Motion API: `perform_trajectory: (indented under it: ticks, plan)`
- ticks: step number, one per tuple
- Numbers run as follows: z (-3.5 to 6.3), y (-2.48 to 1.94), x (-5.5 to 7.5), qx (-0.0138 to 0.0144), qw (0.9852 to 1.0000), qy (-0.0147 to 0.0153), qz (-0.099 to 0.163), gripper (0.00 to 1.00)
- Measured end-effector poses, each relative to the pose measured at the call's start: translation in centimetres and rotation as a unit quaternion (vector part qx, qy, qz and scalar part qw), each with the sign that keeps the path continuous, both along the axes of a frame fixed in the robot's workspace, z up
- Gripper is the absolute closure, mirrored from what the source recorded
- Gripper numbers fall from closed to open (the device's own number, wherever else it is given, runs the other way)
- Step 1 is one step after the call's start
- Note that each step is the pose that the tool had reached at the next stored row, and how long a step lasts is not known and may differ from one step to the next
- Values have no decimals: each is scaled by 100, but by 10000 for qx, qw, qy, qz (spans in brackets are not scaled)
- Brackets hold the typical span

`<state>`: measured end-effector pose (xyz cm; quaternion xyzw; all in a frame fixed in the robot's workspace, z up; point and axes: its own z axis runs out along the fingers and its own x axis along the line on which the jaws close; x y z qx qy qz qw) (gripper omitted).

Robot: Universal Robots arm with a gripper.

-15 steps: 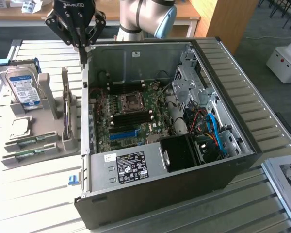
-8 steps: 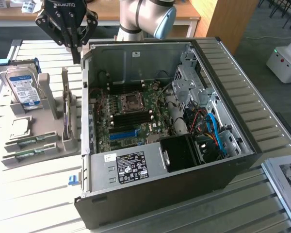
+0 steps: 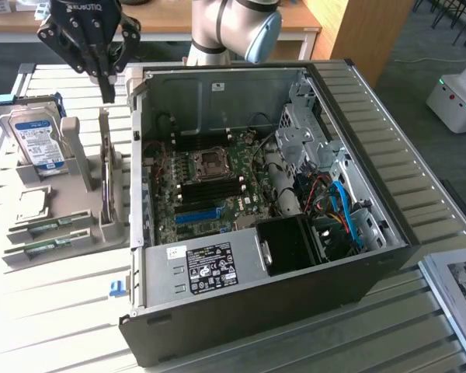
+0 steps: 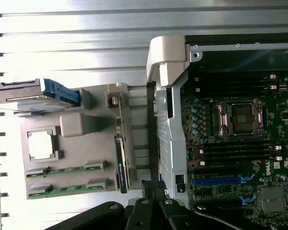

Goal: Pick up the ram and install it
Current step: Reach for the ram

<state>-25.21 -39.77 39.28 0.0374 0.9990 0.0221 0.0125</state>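
Gripper (image 3: 107, 93): fingers closed together, empty, raised above grey parts holder (image 3: 84, 227). Ram (image 3: 50, 228): two green sticks lying in holder slots, beside open computer case (image 3: 241, 299).

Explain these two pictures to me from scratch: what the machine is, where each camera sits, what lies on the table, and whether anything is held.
The machine is a single silver-grey robot arm ending in a black two-fingered claw. One picture comes from a camera standing off the arm. The other comes from a camera on the arm's wrist, looking down past the claw.

On the slatted metal table lies an open black computer case, showing its green motherboard. Beside it, on the exterior view's left, a grey plastic holder carries a blue-labelled silver hard drive and two thin green ram sticks.

The claw hangs above the holder, close to the case's side. It looks shut and holds nothing.
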Motion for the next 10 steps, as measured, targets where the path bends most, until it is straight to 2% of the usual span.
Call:
perform_trajectory:
  ticks: [10]
  plan:
    - [-7, 4, -250, 0, 10000, 0, 0, 90]
